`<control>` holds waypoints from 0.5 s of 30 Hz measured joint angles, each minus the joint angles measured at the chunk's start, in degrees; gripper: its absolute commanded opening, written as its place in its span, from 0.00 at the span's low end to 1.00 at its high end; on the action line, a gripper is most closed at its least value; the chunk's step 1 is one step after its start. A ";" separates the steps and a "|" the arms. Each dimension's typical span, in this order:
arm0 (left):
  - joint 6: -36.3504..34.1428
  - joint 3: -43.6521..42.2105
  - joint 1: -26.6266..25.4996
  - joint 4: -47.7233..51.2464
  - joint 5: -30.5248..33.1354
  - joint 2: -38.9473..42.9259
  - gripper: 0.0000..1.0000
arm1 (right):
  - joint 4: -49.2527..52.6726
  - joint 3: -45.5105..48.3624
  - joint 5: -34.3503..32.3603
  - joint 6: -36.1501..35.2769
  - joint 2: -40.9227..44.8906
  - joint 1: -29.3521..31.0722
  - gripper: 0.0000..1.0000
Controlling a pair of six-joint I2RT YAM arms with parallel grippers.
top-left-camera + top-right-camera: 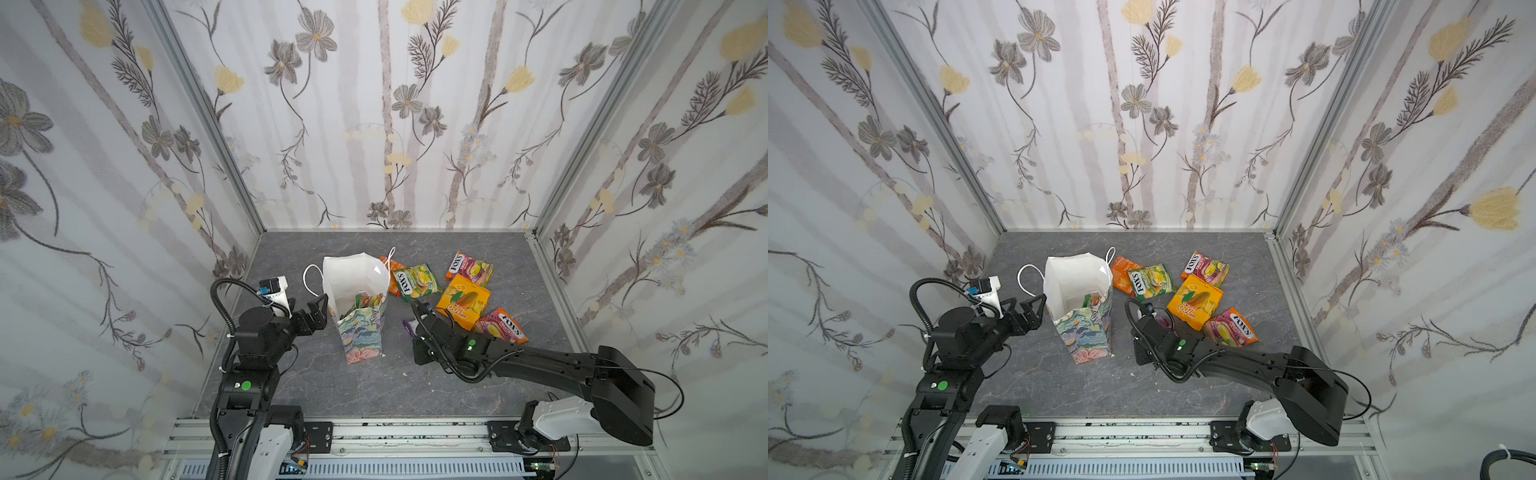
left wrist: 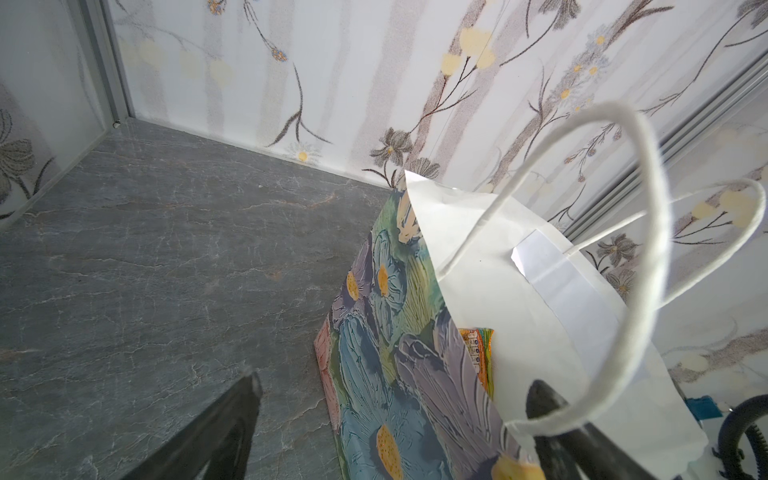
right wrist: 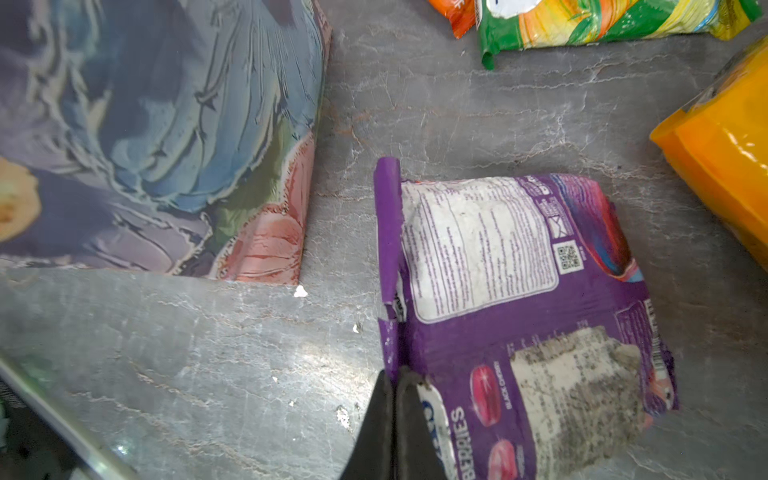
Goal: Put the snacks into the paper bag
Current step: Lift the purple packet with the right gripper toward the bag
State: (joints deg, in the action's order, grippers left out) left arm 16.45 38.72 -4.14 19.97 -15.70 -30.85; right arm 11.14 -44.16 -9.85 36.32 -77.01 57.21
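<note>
Right pincer (image 3: 395, 376) clamped on purple packet's (image 3: 519, 282) edge, at 3 o'clock of upright paper bag (image 1: 361, 332); left pincer (image 1: 319, 309) spread wide at bag's 9 o'clock rim. Orange box (image 1: 463, 301) and four packets (image 1: 415, 282) loose on table (image 1: 457, 386) at 2 o'clock.

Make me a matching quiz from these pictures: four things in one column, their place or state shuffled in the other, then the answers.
Things
1. paper bag
2. purple packet
3. left gripper
4. orange-yellow box

States
A. open, at the bag's rim
B. pinched at its edge by the shut right gripper
C. lying untouched on the table
D. upright, mouth open

Pairs: 1-D, 2-B, 3-A, 4-C
</note>
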 measured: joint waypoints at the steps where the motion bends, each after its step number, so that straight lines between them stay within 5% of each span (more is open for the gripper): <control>1: 0.00 0.00 0.00 0.00 0.00 0.00 1.00 | -0.87 0.81 0.81 -0.24 1.20 -0.79 0.00; 15: 0.00 0.00 0.00 0.00 -0.04 0.07 1.00 | -4.37 4.42 9.84 -2.99 14.60 -7.17 0.00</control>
State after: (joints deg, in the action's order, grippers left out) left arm 16.45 38.72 -4.14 19.97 -15.75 -30.79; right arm 6.76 -39.75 -0.01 33.32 -62.41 50.04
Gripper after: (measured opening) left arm 0.994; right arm 0.050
